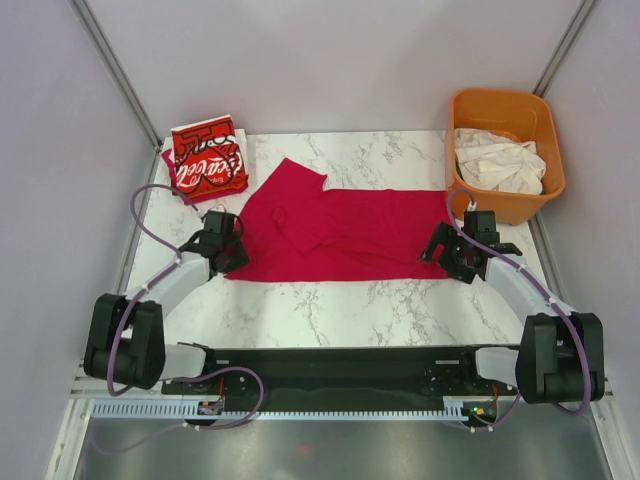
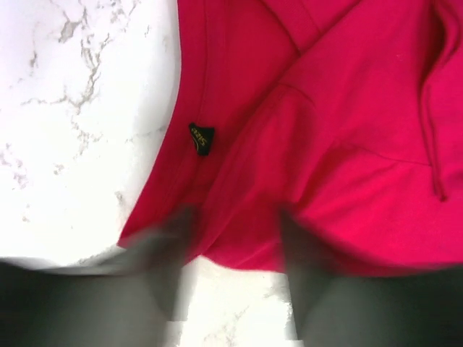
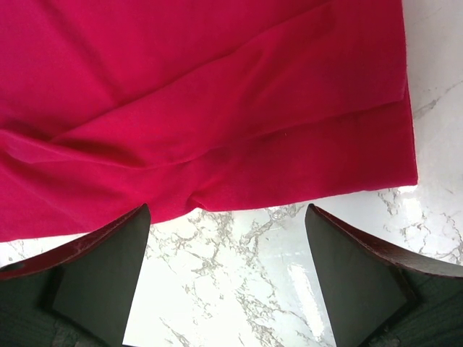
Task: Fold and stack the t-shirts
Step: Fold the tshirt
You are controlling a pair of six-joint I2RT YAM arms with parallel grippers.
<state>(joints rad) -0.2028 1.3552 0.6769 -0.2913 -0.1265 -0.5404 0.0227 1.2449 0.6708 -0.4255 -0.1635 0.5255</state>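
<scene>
The plain crimson t-shirt [image 1: 340, 228] lies spread flat across the middle of the marble table, one sleeve pointing to the back left. My left gripper [image 1: 226, 246] is at its near-left corner. In the left wrist view my blurred left gripper [image 2: 235, 249] is closing, with the shirt's hem [image 2: 239, 253] between the fingers and a small black tag [image 2: 201, 137] further in. My right gripper [image 1: 452, 250] is at the shirt's right end, open wide. The right wrist view shows bare marble between my right gripper's [image 3: 226, 217] fingers, the crimson t-shirt [image 3: 202, 94] just beyond. A folded Coca-Cola t-shirt [image 1: 208, 158] sits at the back left.
An orange tub [image 1: 500, 98] at the back right corner holds crumpled off-white t-shirts [image 1: 500, 162]. Bare marble table [image 1: 330, 305] runs between the shirt and the arm bases. Grey walls close the left and right sides.
</scene>
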